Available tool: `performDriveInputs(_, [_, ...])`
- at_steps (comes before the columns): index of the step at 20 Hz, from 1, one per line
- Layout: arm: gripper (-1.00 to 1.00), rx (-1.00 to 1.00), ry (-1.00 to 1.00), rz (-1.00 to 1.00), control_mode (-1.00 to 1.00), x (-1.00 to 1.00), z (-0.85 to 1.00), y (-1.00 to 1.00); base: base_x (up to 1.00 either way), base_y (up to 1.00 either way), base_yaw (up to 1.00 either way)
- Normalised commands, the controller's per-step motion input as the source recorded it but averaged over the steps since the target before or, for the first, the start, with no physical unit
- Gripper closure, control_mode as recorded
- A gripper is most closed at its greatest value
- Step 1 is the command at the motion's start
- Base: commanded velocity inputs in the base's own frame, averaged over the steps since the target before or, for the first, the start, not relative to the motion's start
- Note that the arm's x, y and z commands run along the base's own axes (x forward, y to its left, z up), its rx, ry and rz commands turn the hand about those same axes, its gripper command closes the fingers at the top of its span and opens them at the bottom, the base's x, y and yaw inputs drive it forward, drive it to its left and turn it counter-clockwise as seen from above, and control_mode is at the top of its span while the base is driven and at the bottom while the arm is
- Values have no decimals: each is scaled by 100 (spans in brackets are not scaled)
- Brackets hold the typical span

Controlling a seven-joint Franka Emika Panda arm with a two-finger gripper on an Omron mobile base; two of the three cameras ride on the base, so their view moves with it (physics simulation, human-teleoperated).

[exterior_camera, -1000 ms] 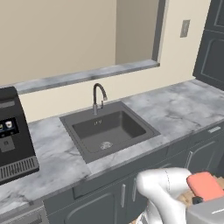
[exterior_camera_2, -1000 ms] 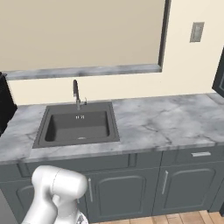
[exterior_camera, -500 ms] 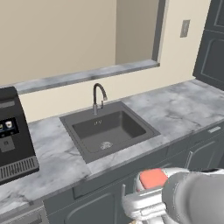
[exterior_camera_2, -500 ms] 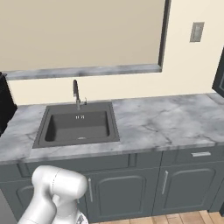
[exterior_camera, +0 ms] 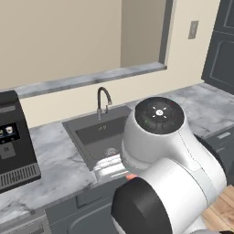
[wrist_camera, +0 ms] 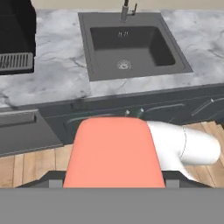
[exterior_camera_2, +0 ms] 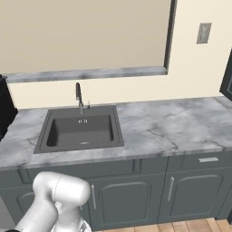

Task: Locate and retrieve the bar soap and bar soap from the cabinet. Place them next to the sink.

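A flat coral-pink bar soap [wrist_camera: 111, 153] sits big at the bottom of the hand view, with my gripper [wrist_camera: 113, 181] shut on it; only the dark fingertips [wrist_camera: 49, 180] show at its sides. It hangs in front of the counter, over the lower cabinet doors and wood floor. A thin red sliver of the bar soap [exterior_camera: 131, 176] peeks out behind my arm in the left base view. The dark grey sink [wrist_camera: 131, 43] with its gooseneck faucet [exterior_camera: 103, 99] lies ahead in the marble counter [exterior_camera_2: 167, 124]. A dark slate cabinet [exterior_camera: 223, 45] panel stands at the far right. The reddish-brown bar soap is out of view.
A black coffee machine [exterior_camera: 13, 137] stands on the counter left of the sink [exterior_camera: 93, 135]. Grey lower doors and a drawer with silver handles [exterior_camera_2: 208, 159] run beneath the counter. A window ledge [exterior_camera_2: 86, 74] runs behind the faucet. My white arm [exterior_camera: 169, 173] blocks the front of the left base view.
My arm has swung up and leftward across the left base view, carrying the coral-pink bar soap from the lower right toward the sink front. The base has stayed put.
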Motion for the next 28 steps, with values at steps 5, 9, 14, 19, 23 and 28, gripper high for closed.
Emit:
performDriveInputs(5, [100,5,0,0,-100,79,-30,0,0,0,0])
performDriveInputs(9, [100,0,-1,0,-100,62,-31,6,0,0,0])
performDriveInputs(14, [100,-9,7,1,-100,56,-16,26,0,0,0])
performDriveInputs(19, [100,-7,18,5,-100,50,-4,32,0,0,0])
performDriveInputs(23, [100,-2,18,3,-100,70,-3,31,0,0,0])
performDriveInputs(28, [100,0,6,0,-100,68,-16,27,0,0,0])
